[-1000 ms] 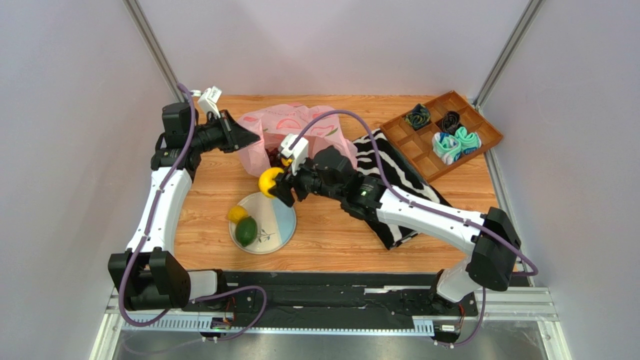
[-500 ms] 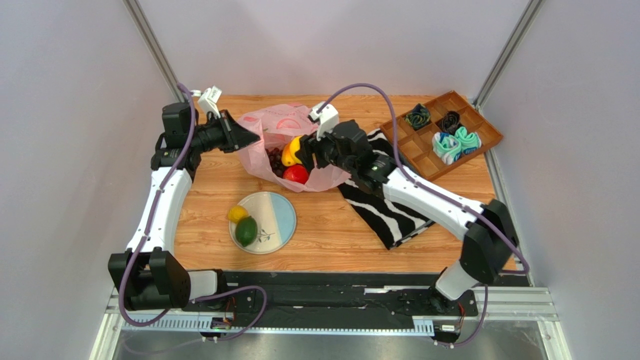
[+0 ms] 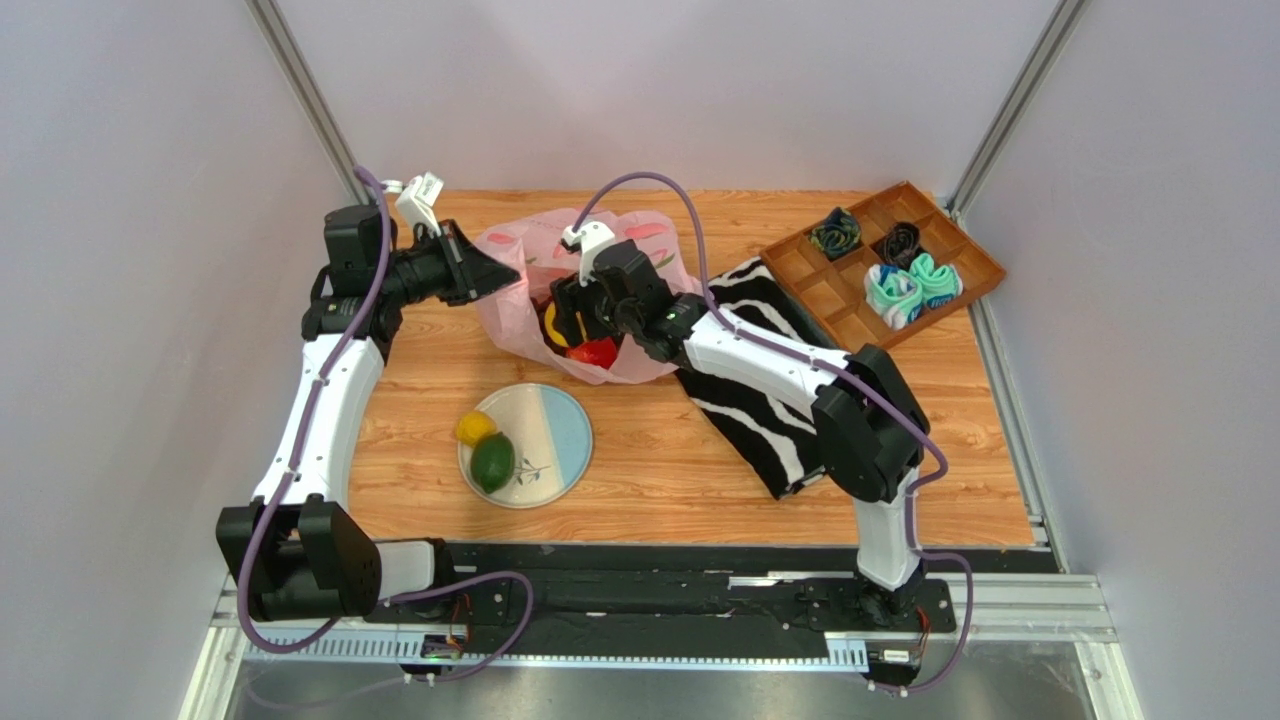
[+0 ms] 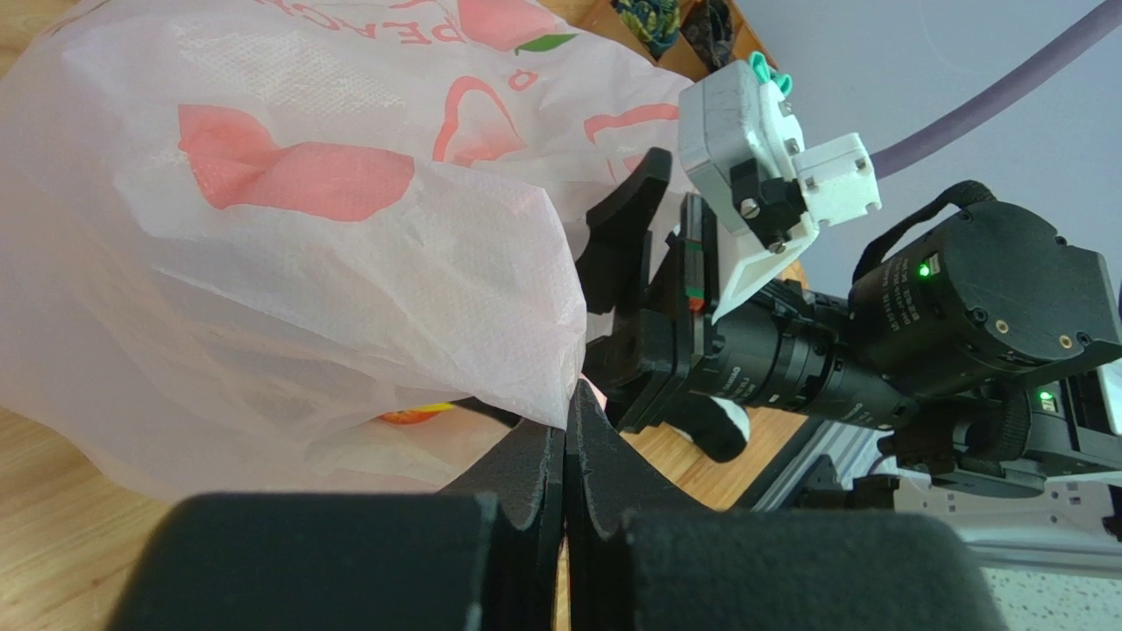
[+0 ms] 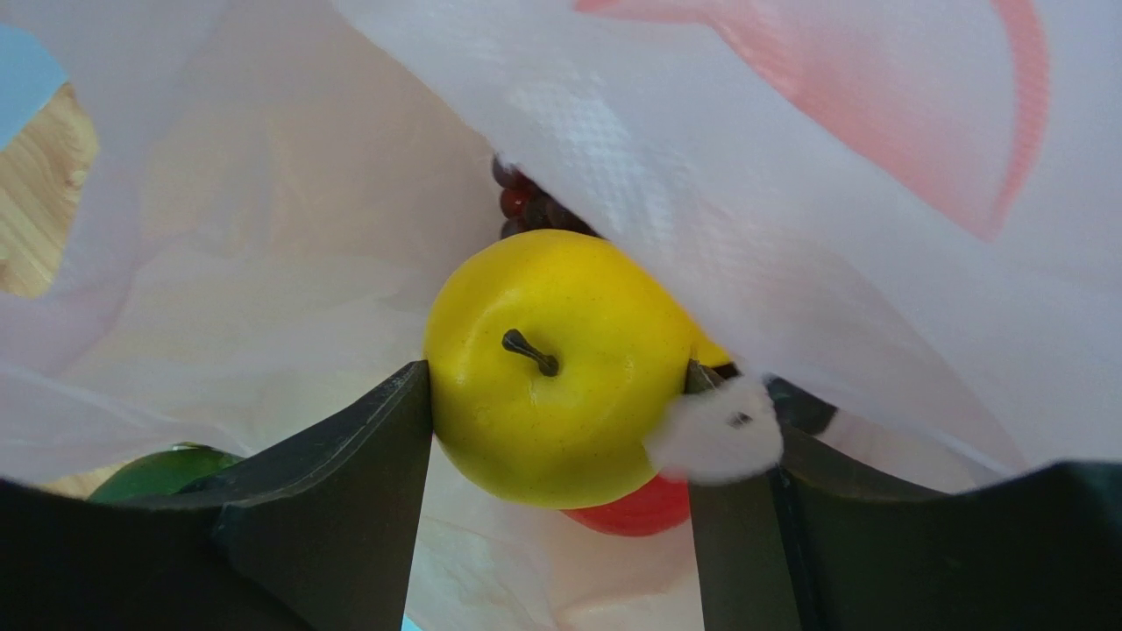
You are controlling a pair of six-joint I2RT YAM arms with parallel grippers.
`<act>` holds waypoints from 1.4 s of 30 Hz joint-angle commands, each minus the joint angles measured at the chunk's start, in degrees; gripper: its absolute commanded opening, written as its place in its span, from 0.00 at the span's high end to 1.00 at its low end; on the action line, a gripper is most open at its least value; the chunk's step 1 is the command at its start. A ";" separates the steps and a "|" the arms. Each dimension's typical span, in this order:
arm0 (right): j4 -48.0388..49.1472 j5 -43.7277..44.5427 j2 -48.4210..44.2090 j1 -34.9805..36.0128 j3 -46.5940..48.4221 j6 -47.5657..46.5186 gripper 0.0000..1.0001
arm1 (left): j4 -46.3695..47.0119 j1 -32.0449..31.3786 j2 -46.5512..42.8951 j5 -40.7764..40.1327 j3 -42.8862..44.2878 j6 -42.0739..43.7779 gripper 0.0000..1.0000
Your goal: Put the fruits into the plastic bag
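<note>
**Yellow apple clamped in the right gripper [image 5: 556, 384], inside the bag [image 3: 534, 240] mouth**

On the left, the left gripper [image 4: 568, 418] has its fingers pressed together on the bag's rim. It pinches the thin film and holds that side of the mouth up and open towards the right arm. The bag lies at the far middle of the bench [image 3: 676, 465].

The right gripper reaches into the opening from the right. Its fingers stand apart around the yellow apple, one on each flank, and the stem faces the wrist camera. The fruit is close to round, so no long axis matters here. What counts is what lies below it. The red fruit [image 5: 630, 510] sits just under the yellow apple, the grapes [image 5: 518, 200] lie further in, and loose bag film drapes over the right finger. The yellow apple looks far enough past the rim that letting go should drop it among the fruits already inside. The film on that finger could snag as the arm backs out.

Two fruits are not yet bagged. The lemon [image 3: 475, 428] and the green fruit [image 3: 492, 462] touch each other at the left edge of the plate [image 3: 579, 435], nearer than the bag. They lie closer to the left arm, but that arm is occupied with the rim, so fetching them likely falls to the right arm.

Further right are a striped cloth [image 3: 744, 428] and a tray [image 3: 836, 297], neither part of the job.
</note>
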 commanded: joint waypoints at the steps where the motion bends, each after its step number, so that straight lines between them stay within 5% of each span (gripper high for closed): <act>1: 0.22 -2.51 1.85 1.76 5.09 1.79 0.75 | 0.85 -0.10 -0.02 0.22 1.29 0.60 1.00; 8: -2.77 -2.34 5.37 2.72 8.17 2.06 0.67 | 0.86 -0.19 0.24 0.31 1.20 0.43 1.00; 12: -3.74 -2.16 6.07 2.73 8.62 2.32 0.36 | 1.03 -0.19 0.24 0.30 1.11 0.43 1.00; 15: -3.66 -1.90 5.73 2.72 8.27 2.15 0.23 | 1.03 -0.19 0.33 0.31 1.11 0.25 1.00; 27: -3.13 -1.02 3.97 2.72 6.86 0.92 0.10 | 1.03 -0.19 0.24 0.39 1.11 0.25 1.00; 42: -0.50 7.51 -5.25 1.32 -0.34 2.06 0.11 | 0.94 -0.10 0.07 0.39 1.20 0.43 1.00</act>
